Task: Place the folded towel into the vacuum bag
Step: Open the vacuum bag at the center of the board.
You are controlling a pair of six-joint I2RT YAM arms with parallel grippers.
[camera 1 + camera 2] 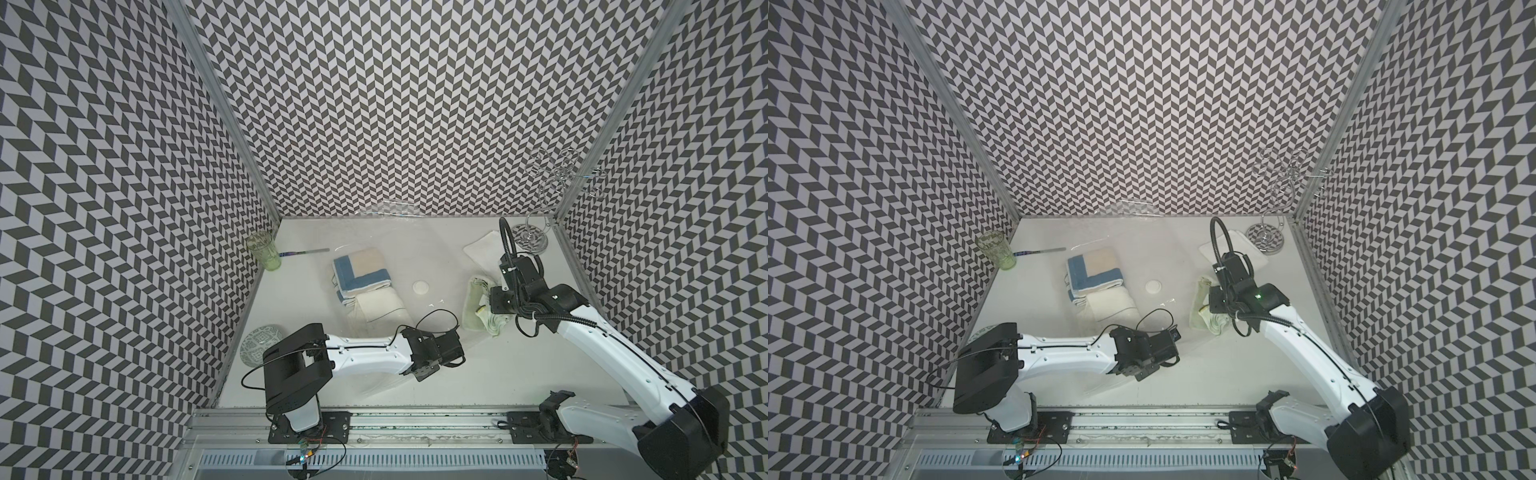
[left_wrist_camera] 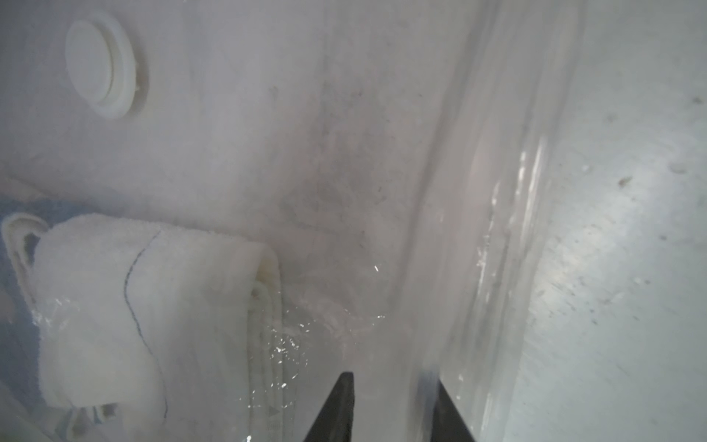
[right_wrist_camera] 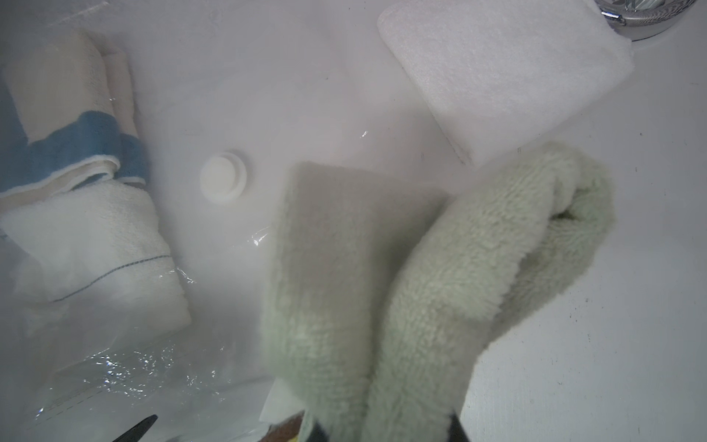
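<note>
The clear vacuum bag lies flat mid-table, its round white valve facing up. Inside it are a blue-and-beige towel and a white towel. My left gripper is low at the bag's near edge. In the left wrist view its fingers stand apart, with the bag's glossy rim running between them. My right gripper is shut on a pale green folded towel, which hangs at the bag's right end.
A folded white towel lies at the back right beside a wire stand. A green glass and a thin utensil sit at the back left. A patterned plate is near the left arm's base.
</note>
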